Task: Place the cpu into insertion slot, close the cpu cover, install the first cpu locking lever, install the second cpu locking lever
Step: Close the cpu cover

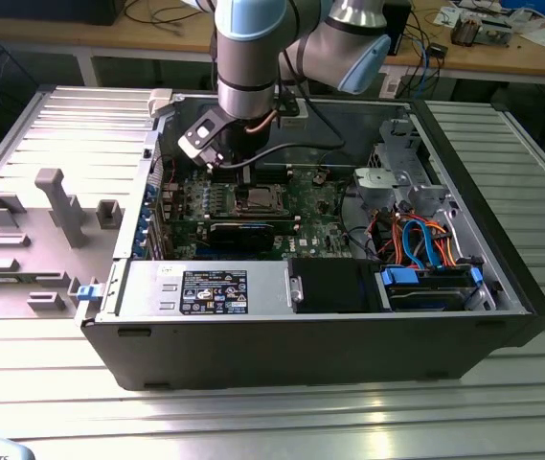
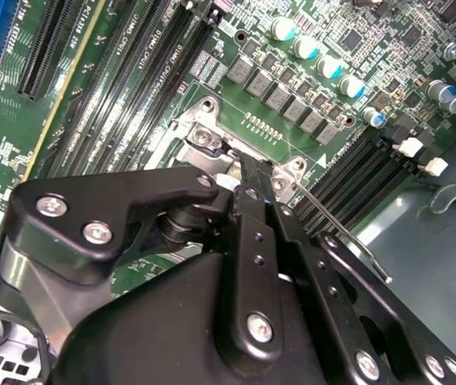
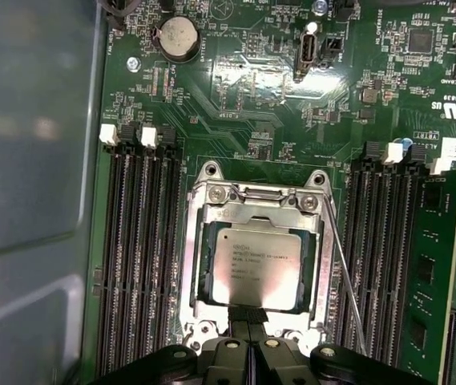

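In the first wrist view the cpu, a pale silver square, lies flat in the insertion slot on the green motherboard. The cpu cover, a thin silvery frame, lies down around it. My gripper is shut, its two black fingertips pressed together at the cover's near edge, nothing between them. A thin locking lever slants along one side of the socket. In the second wrist view the gripper touches the socket's metal frame, and the lever rises off the board. In the exterior view the gripper hangs at the slot's left edge.
Rows of black memory slots flank the socket on both sides. The open computer case walls the board in, with a silver-grey power supply at the front and drive bays with orange and blue cables at the exterior view's right.
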Tool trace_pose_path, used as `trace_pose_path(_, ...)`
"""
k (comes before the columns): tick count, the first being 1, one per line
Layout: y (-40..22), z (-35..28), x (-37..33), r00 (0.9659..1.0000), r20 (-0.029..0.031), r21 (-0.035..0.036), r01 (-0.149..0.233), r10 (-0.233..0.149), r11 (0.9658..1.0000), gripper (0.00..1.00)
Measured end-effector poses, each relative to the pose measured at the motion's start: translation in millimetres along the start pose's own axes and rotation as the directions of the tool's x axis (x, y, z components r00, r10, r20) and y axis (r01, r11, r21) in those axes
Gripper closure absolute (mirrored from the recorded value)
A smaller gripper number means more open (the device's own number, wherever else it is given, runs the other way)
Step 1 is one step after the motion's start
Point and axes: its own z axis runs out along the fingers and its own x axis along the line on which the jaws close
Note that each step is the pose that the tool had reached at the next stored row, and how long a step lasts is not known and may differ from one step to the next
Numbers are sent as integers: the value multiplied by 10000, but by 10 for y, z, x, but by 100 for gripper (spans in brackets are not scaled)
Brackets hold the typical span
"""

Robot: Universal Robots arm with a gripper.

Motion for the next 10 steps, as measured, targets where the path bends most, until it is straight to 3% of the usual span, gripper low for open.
trace_pose_path(5,8,-32,1,10000,0,0,1,-1,10000,89)
trace_pose_path(10,166,-35,-13,10000,0,0,2,-2,10000,89)
